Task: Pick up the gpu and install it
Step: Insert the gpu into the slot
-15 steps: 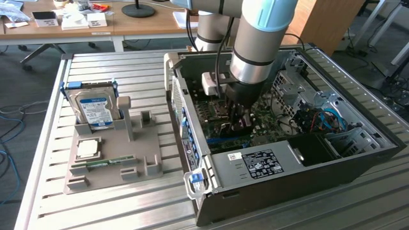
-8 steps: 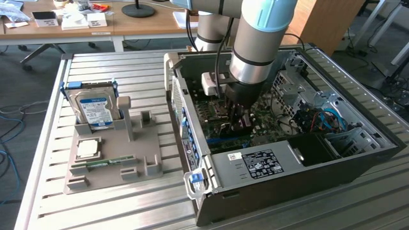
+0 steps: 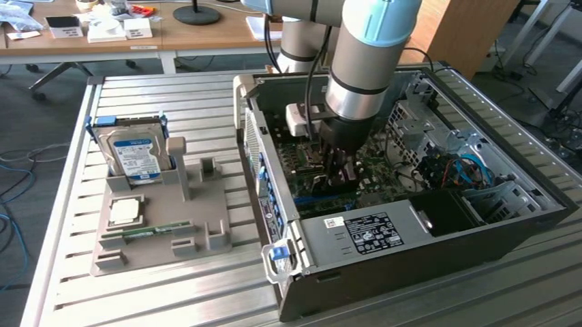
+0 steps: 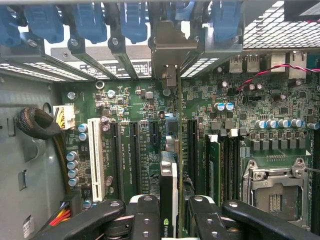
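Note:
In the wrist view I see the gpu (image 4: 169, 175) edge-on, a thin card with a black cooler face. Its pale metal end bracket (image 4: 172, 47) reaches the case's rear slot openings. My gripper (image 4: 170, 207) is shut on the gpu, with a black finger (image 4: 145, 212) on each side of the card. The card stands upright over the motherboard's (image 4: 135, 100) long black expansion slots; whether it is seated I cannot tell. In the exterior view my gripper (image 3: 334, 167) is down inside the open computer case (image 3: 409, 252), over the green motherboard (image 3: 382, 170).
A grey fixture tray (image 3: 136, 252) at the exterior view's left holds a hard drive (image 3: 136, 157), a processor (image 3: 125, 211) and a memory stick (image 3: 150, 231). Near the card are a white slot (image 4: 95, 155), installed memory (image 4: 214, 165), the processor socket (image 4: 275, 185) and blue latches (image 4: 90, 20).

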`<control>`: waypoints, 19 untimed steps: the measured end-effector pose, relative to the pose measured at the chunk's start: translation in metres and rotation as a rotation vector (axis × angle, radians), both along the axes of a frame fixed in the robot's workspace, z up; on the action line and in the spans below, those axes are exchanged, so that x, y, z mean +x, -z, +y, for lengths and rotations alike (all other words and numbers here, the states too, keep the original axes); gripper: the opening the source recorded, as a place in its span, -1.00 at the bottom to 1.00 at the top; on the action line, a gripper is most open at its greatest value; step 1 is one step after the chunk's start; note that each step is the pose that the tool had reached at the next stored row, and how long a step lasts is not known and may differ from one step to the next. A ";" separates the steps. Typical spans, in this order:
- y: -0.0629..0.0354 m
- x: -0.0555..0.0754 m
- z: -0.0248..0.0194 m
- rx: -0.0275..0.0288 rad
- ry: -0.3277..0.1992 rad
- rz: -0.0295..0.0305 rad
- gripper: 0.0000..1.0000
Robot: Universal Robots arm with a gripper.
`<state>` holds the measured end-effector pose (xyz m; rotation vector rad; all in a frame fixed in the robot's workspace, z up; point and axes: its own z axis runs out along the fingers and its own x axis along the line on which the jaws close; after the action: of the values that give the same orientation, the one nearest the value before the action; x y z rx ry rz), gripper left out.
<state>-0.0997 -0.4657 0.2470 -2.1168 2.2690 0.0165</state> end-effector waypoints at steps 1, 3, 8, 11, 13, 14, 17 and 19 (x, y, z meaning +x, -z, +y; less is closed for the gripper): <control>0.0007 0.000 0.0000 -0.0001 0.000 0.0000 -0.47; 0.0014 0.000 0.0003 -0.0001 0.000 0.0001 -0.47; 0.0015 0.000 0.0017 0.0000 0.000 0.0000 -0.47; 0.0021 0.000 0.0017 -0.0003 0.000 0.0002 -0.47; 0.0040 0.000 0.0018 0.0007 0.000 -0.0001 -0.47; 0.0051 0.000 0.0018 0.0006 0.000 -0.0002 -0.47; 0.0058 -0.001 0.0017 -0.0003 0.000 0.0002 -0.47; 0.0060 -0.001 0.0017 -0.0001 0.000 0.0001 -0.47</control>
<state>-0.1004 -0.4640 0.2410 -2.1168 2.2692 0.0165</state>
